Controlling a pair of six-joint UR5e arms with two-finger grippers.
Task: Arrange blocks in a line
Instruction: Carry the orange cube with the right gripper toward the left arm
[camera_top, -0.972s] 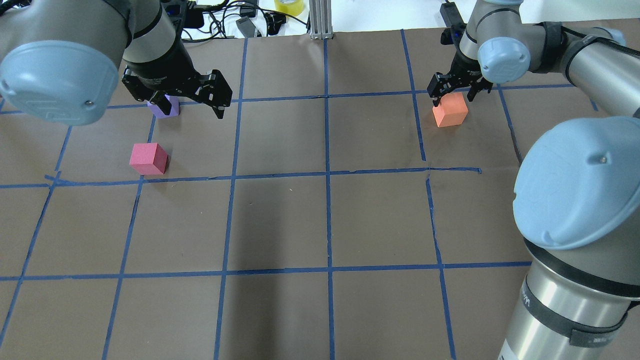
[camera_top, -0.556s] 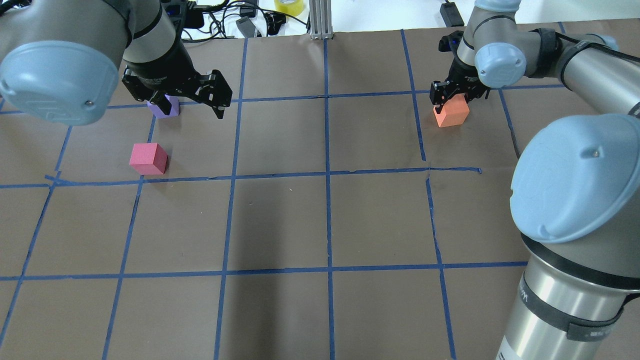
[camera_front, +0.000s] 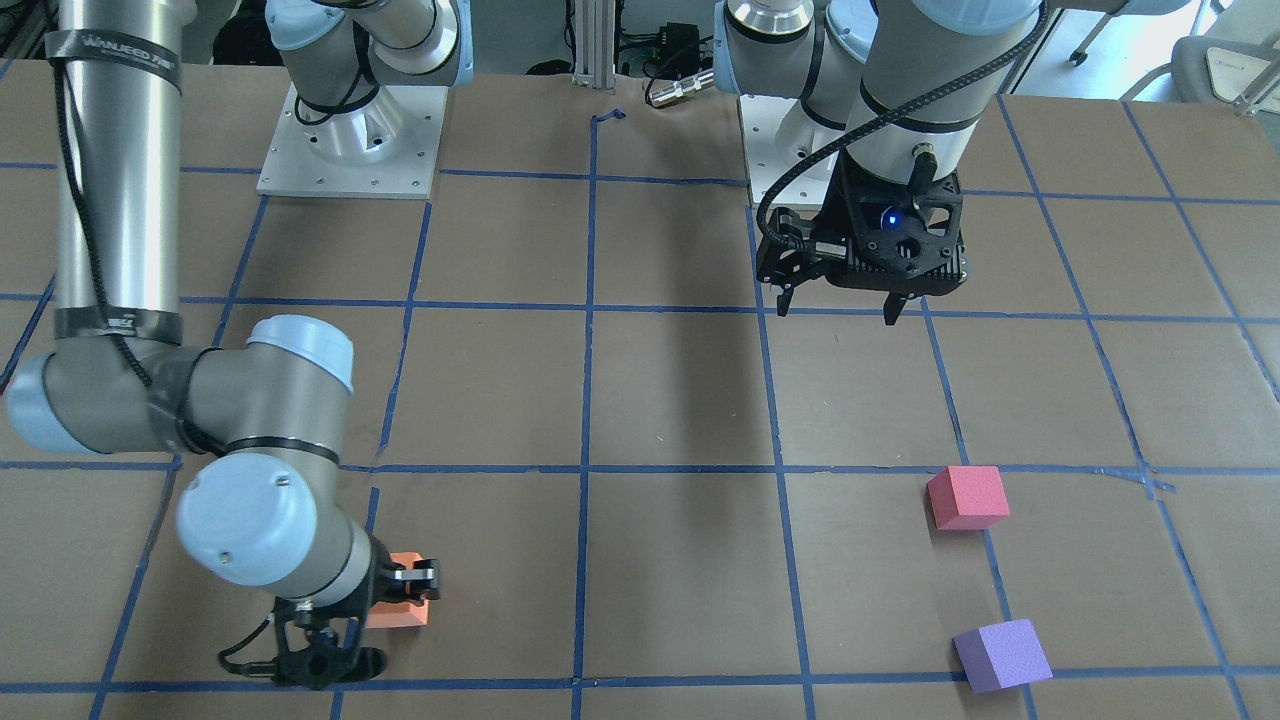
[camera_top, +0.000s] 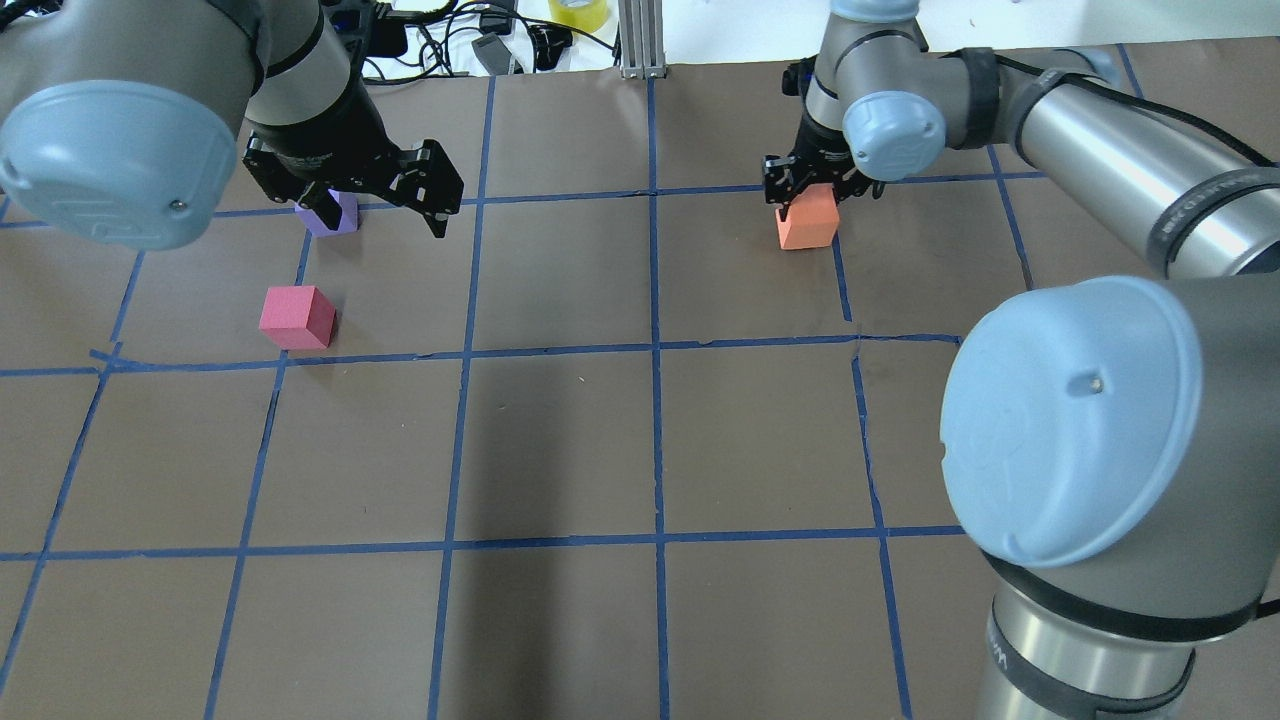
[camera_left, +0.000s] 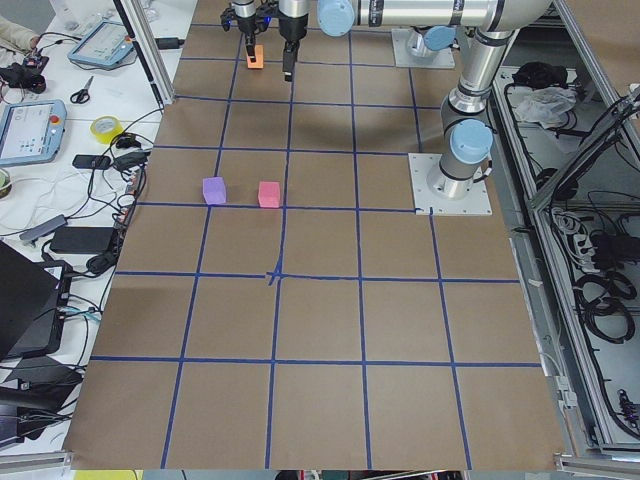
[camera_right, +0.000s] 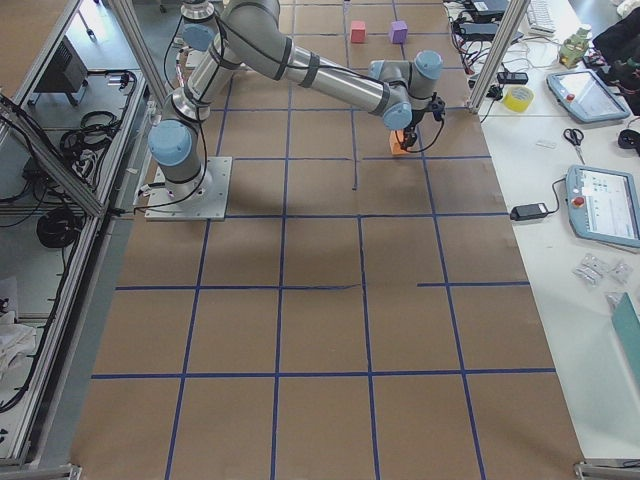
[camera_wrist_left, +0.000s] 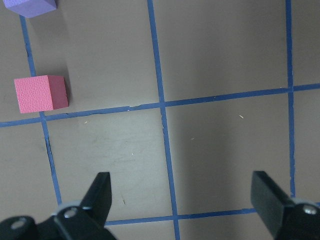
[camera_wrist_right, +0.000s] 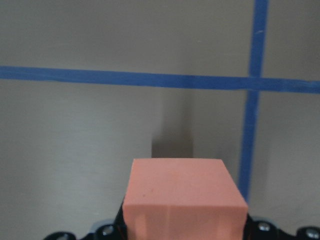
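**Orange cube carried left along the far row**

Your right gripper (camera_top: 806, 196) has slid left in the overhead view. It is clamped on the orange cube (camera_top: 808, 224), now at upper centre-right. Your left gripper (camera_top: 383, 218) stays put at upper left, fingers spread wide, partly covering the purple cube (camera_front: 1001, 655) in that view. The pinkish-red cube (camera_top: 297, 317) sits just below.

The silver-grey left arm with pale blue joint caps (camera_top: 290, 50) is bent over the table, and its wrist is turned straight down. The black two-finger left gripper (camera_front: 838, 310) is held above the surface, with its fingers (camera_wrist_left: 100, 192) spread wide and nothing gripped between them. The matching right arm (camera_top: 1100, 160) is stretched far forward across the table. Its black right gripper (camera_top: 808, 200) is pointed downward and is closed on a small orange foam cube (camera_top: 806, 230).
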